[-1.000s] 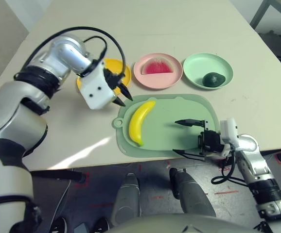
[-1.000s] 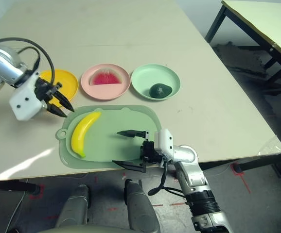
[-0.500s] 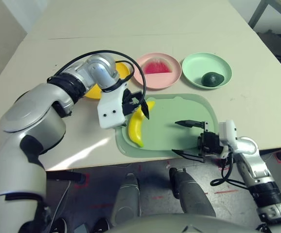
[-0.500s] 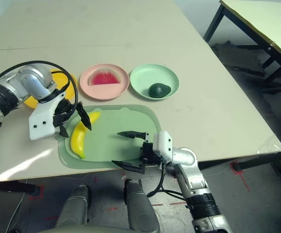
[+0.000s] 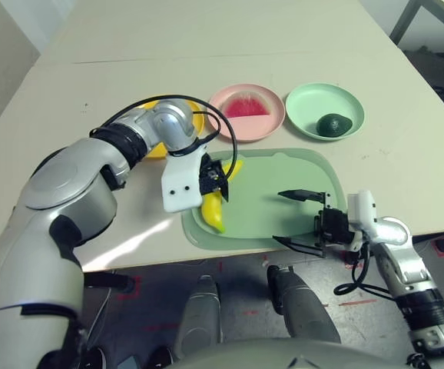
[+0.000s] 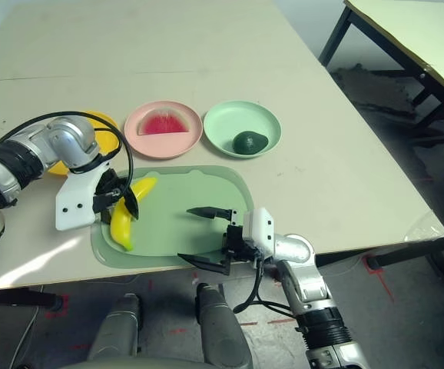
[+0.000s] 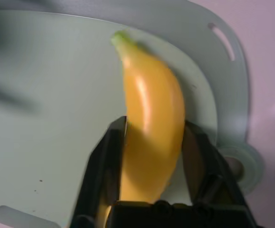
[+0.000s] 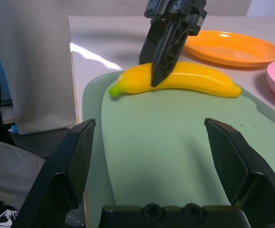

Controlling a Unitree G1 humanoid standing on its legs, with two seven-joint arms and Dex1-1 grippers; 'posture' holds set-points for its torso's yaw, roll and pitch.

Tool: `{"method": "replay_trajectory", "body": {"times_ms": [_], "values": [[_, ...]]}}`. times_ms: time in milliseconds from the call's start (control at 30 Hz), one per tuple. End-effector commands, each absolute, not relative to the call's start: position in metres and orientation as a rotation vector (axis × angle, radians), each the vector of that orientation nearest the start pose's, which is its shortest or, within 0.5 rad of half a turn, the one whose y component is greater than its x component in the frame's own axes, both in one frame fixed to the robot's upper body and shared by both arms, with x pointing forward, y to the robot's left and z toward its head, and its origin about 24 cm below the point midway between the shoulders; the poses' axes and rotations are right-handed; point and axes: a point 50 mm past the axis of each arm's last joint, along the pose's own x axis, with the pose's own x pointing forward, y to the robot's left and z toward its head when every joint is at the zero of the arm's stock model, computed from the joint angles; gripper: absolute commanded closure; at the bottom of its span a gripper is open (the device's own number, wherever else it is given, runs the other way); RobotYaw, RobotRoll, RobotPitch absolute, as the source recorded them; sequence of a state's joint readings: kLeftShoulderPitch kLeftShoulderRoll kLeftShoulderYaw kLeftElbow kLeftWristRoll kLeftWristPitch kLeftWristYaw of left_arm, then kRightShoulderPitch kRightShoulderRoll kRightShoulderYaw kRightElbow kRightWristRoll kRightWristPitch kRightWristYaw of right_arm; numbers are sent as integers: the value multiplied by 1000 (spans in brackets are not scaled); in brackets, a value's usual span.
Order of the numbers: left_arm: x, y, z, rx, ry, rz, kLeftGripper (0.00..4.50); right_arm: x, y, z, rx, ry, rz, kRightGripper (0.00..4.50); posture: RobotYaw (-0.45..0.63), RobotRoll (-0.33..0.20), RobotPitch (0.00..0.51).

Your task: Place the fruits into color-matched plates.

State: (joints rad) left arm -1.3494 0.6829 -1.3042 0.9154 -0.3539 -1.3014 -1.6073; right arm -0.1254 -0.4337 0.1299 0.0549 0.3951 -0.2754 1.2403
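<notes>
Red watermelon wedge (image 5: 246, 105) and dark green avocado (image 5: 332, 124) sit plated; left gripper (image 7: 152, 156) straddles the curved yellow banana (image 7: 152, 137) (right gripper (image 5: 293, 219) gapes idle), orange-yellow plate (image 8: 232, 47) unfilled.

Yellow banana (image 5: 216, 201) flat on the mat, watermelon wedge (image 5: 246, 105) in pink plate (image 5: 272, 123), avocado (image 5: 333, 124) in mint plate (image 5: 303, 108), orange plate (image 5: 196, 119) empty

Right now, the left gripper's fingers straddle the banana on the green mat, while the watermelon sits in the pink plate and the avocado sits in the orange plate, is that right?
Not quite: the avocado sits in the mint green plate, as the left eye view shows; the orange plate holds nothing. The rest stands.
</notes>
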Motion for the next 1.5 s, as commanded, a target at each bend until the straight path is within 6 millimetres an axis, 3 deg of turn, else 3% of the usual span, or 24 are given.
{"method": "replay_trajectory", "body": {"times_ms": [33, 367, 600, 800, 1033, 1233, 1500], "values": [[323, 139, 189, -2196, 163, 2615, 2805, 231, -153, 82, -214, -236, 1382, 0, -222, 0, 197], [338, 168, 232, -2534, 40, 2658, 2805, 237, -150, 86, -172, -254, 1344, 0, -189, 0, 193], [348, 213, 262, -2922, -280, 2661, 2805, 249, -139, 91, -173, -292, 1179, 0, -150, 0, 197], [356, 239, 260, -3263, -513, 2508, 2805, 247, -131, 95, -221, -303, 1067, 0, -147, 0, 203], [369, 263, 245, -3641, -808, 2153, 2805, 240, -118, 109, -184, -340, 984, 0, -179, 0, 211], [375, 271, 236, -3797, -920, 1960, 2805, 236, -117, 113, -171, -352, 978, 0, -196, 0, 215], [379, 265, 218, -3805, -922, 2044, 2805, 235, -118, 113, -167, -345, 970, 0, -213, 0, 218]]}}
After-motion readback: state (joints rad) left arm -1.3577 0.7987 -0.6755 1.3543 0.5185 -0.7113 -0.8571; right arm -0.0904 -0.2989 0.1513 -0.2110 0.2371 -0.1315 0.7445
